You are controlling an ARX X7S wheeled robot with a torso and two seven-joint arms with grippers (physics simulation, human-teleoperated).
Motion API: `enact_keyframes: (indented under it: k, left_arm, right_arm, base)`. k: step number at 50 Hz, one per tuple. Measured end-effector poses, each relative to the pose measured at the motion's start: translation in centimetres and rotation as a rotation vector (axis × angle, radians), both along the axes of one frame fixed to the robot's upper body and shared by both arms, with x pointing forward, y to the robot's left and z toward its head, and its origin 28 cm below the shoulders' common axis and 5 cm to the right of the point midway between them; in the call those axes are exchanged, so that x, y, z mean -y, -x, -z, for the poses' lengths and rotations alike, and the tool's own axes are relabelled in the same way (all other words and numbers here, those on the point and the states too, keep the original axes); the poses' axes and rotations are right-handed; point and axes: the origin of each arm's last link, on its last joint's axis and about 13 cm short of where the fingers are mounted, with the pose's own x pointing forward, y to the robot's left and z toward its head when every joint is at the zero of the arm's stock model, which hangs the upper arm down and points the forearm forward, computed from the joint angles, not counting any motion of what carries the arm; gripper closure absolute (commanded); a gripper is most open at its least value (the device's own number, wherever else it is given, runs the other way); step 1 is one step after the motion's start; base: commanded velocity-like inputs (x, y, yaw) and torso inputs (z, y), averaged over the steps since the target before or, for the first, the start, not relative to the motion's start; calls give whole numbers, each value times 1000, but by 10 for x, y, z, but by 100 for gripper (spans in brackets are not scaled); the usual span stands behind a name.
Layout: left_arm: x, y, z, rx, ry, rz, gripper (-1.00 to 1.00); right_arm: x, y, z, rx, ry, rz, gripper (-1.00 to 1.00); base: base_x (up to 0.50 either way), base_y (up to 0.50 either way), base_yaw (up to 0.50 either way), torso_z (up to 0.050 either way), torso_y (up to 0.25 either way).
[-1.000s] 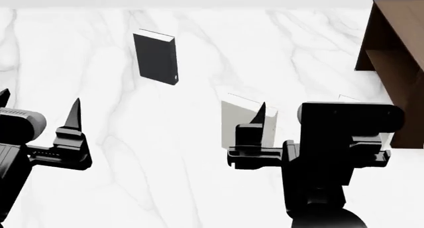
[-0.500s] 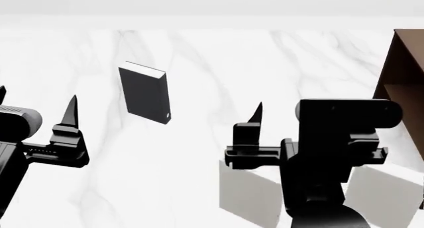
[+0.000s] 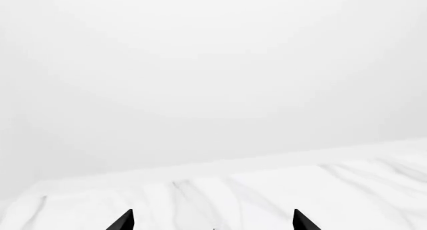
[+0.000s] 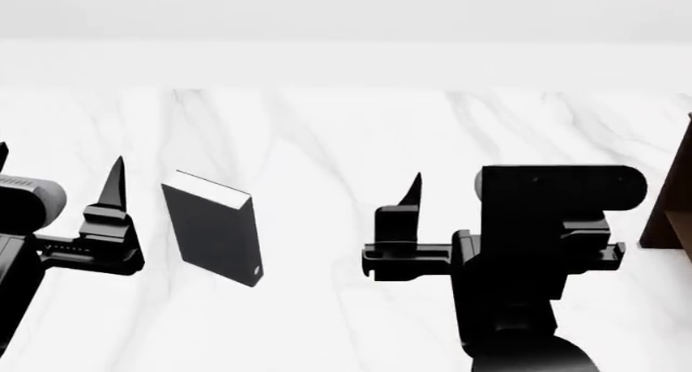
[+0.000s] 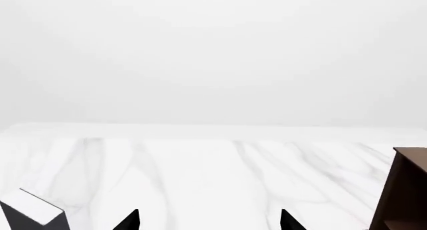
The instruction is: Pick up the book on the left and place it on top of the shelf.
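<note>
Book-fetching falls to the left claw (image 4: 54,195), its fingers spread wide and empty just beside the thin black hardcover book (image 4: 213,238) standing upright on the white marble surface (image 4: 324,145); it should square up to the covers before closing.

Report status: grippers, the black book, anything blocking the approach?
Left gripper and right gripper open, both empty. Thin black hardcover book on the white marble surface, ungrasped, beside the left gripper. Dark brown wooden shelf far right. Nothing blocking the book.
</note>
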Motion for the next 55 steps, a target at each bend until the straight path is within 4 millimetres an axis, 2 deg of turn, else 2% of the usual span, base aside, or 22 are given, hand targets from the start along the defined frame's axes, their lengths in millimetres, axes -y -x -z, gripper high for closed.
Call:
enact_keyframes:
  k: [21,40,55]
  left_arm:
    - [-1,0,2,-4,3,0,-100]
    - [-1,0,3,-5,5,-2,-100]
    - [-2,0,4,-7,5,-4,-100]
  right_arm:
    - [-1,-1,3,-10,2,-7,-100]
    - [-2,-1,5,-33,17,-32,-100]
    - [-7,-7,4,-131,98,-141,-100]
  base:
    - [500,0,0,0,1]
    - [59,0,0,0,1]
    - [0,0,0,0,0]
